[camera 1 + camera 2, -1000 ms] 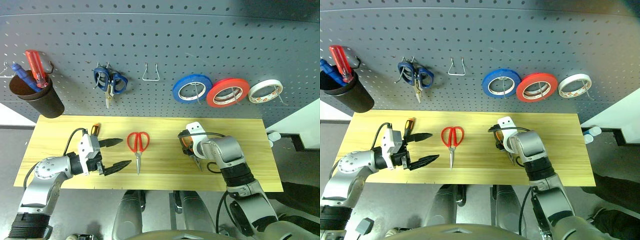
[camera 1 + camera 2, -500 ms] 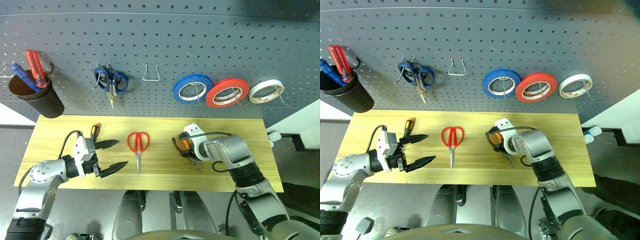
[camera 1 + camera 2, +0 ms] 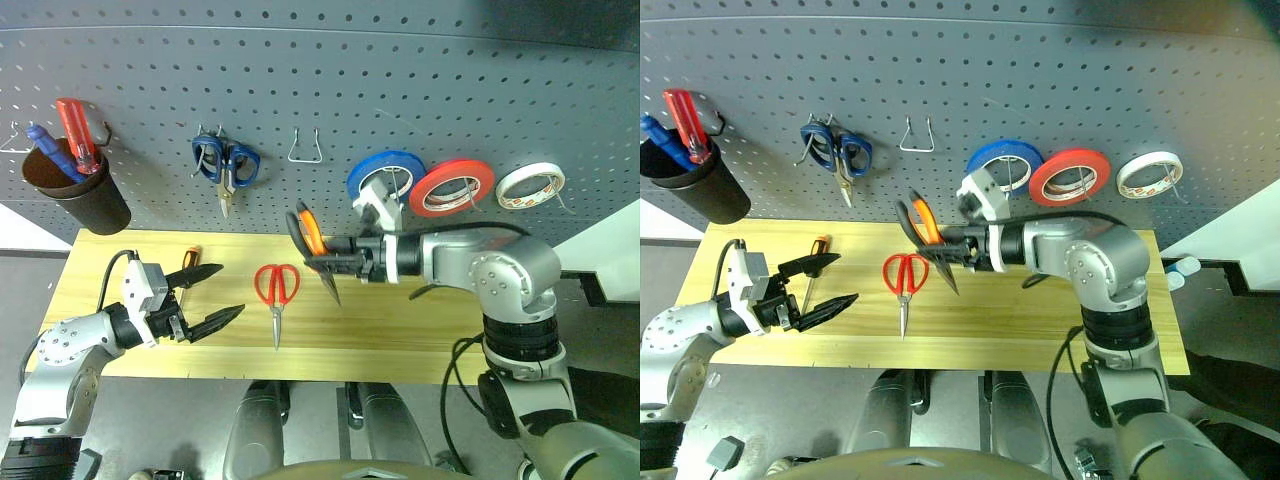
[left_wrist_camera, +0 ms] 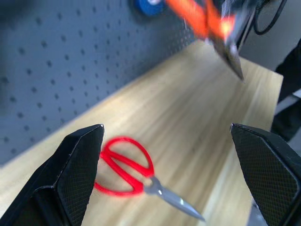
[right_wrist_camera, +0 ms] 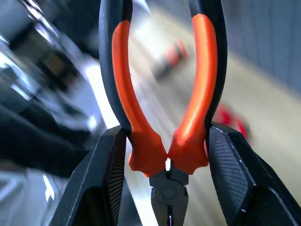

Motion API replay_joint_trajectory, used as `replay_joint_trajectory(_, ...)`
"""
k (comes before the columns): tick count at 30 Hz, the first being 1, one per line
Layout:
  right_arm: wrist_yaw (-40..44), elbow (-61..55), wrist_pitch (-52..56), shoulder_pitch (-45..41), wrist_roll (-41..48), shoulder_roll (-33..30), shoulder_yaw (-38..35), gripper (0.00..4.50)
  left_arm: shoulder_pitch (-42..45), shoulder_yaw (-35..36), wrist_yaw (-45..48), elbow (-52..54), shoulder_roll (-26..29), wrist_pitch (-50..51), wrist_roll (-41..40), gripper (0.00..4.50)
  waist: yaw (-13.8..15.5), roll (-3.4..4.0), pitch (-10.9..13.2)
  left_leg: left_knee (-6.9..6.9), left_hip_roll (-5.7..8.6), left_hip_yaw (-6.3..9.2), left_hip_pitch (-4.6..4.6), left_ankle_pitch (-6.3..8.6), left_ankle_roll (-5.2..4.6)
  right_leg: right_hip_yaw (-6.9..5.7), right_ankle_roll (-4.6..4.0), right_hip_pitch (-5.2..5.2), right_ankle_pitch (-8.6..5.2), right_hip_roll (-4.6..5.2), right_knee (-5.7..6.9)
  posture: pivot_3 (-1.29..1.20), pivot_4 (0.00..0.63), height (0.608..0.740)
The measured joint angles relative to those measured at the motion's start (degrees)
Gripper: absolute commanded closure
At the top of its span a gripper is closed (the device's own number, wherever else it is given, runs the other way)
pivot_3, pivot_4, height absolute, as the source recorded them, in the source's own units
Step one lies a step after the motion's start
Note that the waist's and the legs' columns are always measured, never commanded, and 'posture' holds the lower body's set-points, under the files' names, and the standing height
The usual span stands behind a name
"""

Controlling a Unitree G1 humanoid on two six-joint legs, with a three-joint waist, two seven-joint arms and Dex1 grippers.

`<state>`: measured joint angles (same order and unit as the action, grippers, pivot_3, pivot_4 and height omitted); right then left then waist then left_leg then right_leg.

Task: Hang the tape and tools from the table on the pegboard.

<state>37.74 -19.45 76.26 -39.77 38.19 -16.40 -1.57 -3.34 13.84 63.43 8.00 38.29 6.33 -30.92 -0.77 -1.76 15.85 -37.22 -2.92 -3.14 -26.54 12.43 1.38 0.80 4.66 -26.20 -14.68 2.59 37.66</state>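
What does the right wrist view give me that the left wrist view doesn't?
Right wrist view: the right gripper has both fingers pressed on the orange-and-black handles of the pliers, just above the pivot.

Left wrist view: the left gripper is open and empty over the table, with the red scissors lying flat between its fingers, plus the pegboard behind.

Both: the pliers, the red scissors and the wooden tabletop.
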Motion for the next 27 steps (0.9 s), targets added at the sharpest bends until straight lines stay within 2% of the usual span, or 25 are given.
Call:
replay_joint_trajectory(5,-1.4,1.0,-4.6,-3.7,3.3,3.3,-5.0,2.28,1.6,2.5,-0.7,-0.1,-0.1,1.6,-3.1,0.0,-0.1,-0.15,-0.4,-0.02,0.0,-0.11,-0.01,-0.04,0.06,-0.01,0.0,0.0,0.03,0.0,0.03,0.04,0.158,0.723)
replay_joint_trajectory(10,-3.9,2.7,-10.6,-6.8,3.9,5.6,-6.9,2.28,4.8,6.5,-3.4,1.4,-0.5,6.6,-10.3,0.0,-0.1,-0.34,-0.8,-0.14,0.0,-0.11,0.03,-0.08,0.13,-0.04,-0.01,-0.03,0.04,-0.01,0.34,0.05,0.147,0.723)
replay_joint_trajectory(15,-8.0,4.9,-15.9,-9.9,4.4,8.4,-8.3,2.28,6.3,10.5,-4.2,6.6,3.5,13.6,-17.7,0.0,-0.3,-0.46,-1.1,-0.22,0.0,-0.14,0.08,-0.15,0.17,-0.03,-0.04,0.0,0.11,-0.01,0.45,0.06,0.135,0.723)
replay_joint_trajectory(19,-12.7,8.2,-22.2,-12.9,1.5,9.3,-8.0,2.28,6.5,12.8,-4.6,8.0,6.8,17.4,-20.5,0.0,-0.2,-0.47,-1.3,-0.14,0.04,-0.12,0.08,-0.37,0.26,-0.07,-0.15,-0.04,0.26,-0.09,0.45,0.07,0.125,0.723)
replay_joint_trajectory(27,-19.0,12.3,-31.4,-13.5,-5.3,12.0,-4.5,2.28,7.1,16.3,-4.9,8.6,9.1,19.7,-22.2,0.0,0.0,-0.5,-2.3,-0.13,0.06,-0.13,0.08,-0.69,0.22,-0.09,-0.21,-0.04,0.51,-0.09,0.44,0.07,0.12,0.723)
